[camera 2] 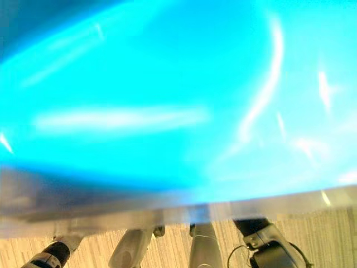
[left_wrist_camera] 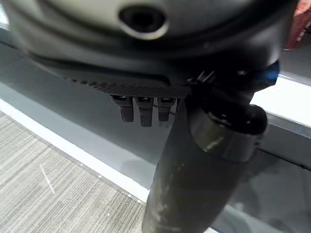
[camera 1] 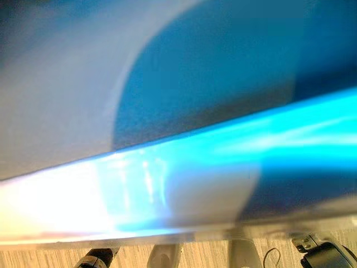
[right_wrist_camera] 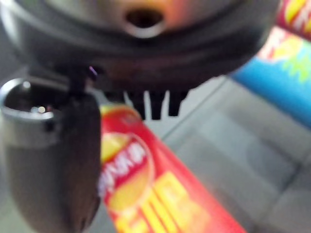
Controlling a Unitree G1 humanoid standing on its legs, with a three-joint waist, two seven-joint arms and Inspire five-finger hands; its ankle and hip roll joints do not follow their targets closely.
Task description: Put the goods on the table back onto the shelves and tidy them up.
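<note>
Nearest in the right wrist view is the right hand [right_wrist_camera: 53, 160]: its thumb stands in front as a dark, rounded bulk with a silver collar, and its fingers [right_wrist_camera: 155, 103] show as short dark tips in a row beside it; whether they are straight or curled I cannot tell. Just past the thumb, touching or nearly touching its side, lies a red snack packet [right_wrist_camera: 150, 194] with yellow print, running away from the hand across a grey surface [right_wrist_camera: 233, 160]; the thumb overlaps the packet's near edge, but the pictures do not show whether the hand holds it. Farther off on the same grey surface stands a blue package [right_wrist_camera: 277, 77], and beyond it the edge of another red one [right_wrist_camera: 296, 14], both well apart from the hand.

In the left wrist view the left hand [left_wrist_camera: 204, 160] shows its thumb in front and its fingers [left_wrist_camera: 146, 109] as short dark tips behind; their state cannot be told; past them lies a grey ledge [left_wrist_camera: 73, 111] with a white edge, then striped grey carpet [left_wrist_camera: 43, 189].

In the head views a large bright blue glossy shelf edge sits right against the camera; below it runs a pale wood-grain floor [camera 1: 201, 258].
</note>
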